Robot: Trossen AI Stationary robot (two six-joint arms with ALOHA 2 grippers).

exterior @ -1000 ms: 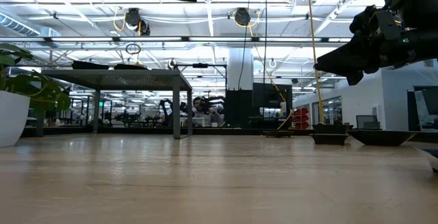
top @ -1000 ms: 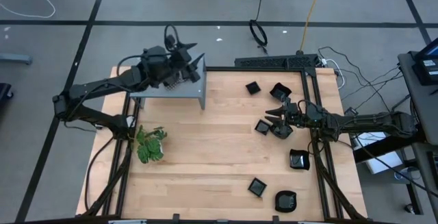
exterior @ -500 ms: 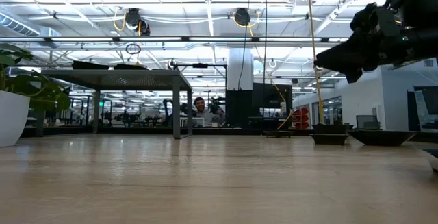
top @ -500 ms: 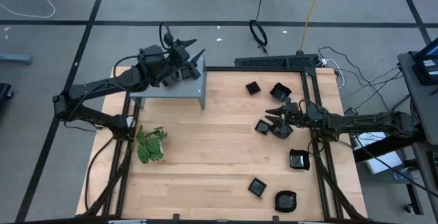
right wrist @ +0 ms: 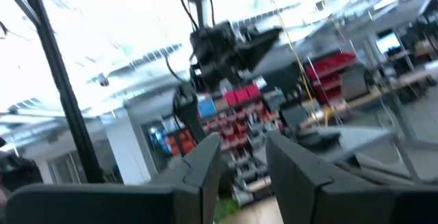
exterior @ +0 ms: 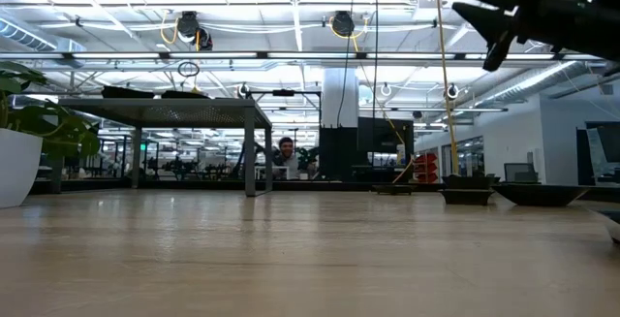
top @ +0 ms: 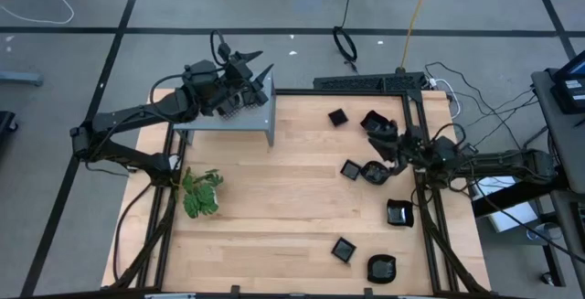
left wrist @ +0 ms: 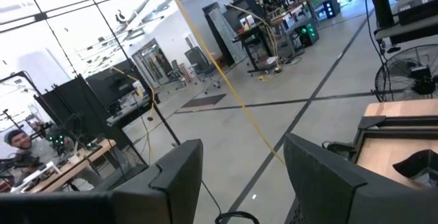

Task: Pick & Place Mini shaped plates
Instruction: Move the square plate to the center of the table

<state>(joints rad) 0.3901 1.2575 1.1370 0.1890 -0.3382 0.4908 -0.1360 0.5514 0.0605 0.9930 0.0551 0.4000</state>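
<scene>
Several mini shaped plates, small glossy black dishes, lie flat on the wooden table's right half: two (top: 337, 116) near the far edge, two (top: 350, 168) (top: 373, 172) side by side mid-right, others (top: 399, 213) (top: 343, 250) (top: 381, 268) nearer. My right gripper (top: 379, 134) (right wrist: 243, 159) hangs above the table just beyond the pair, tipped upward, open, with nothing between its fingers. My left gripper (top: 251, 66) (left wrist: 236, 176) stands open and level above the grey shelf (top: 228, 116) at the far left, also with nothing between its fingers.
A green plant (top: 201, 192) in a white pot (exterior: 17, 167) stands at the table's left edge. The shelf (exterior: 165, 109) rests on legs at the far left. Black frame rails (top: 422, 198) run along the right side. A person (exterior: 285, 148) shows in the room beyond.
My right gripper has risen and tipped upward from just above the two side-by-side plates, its fingers now pointing above level. The plates lie where they were.
</scene>
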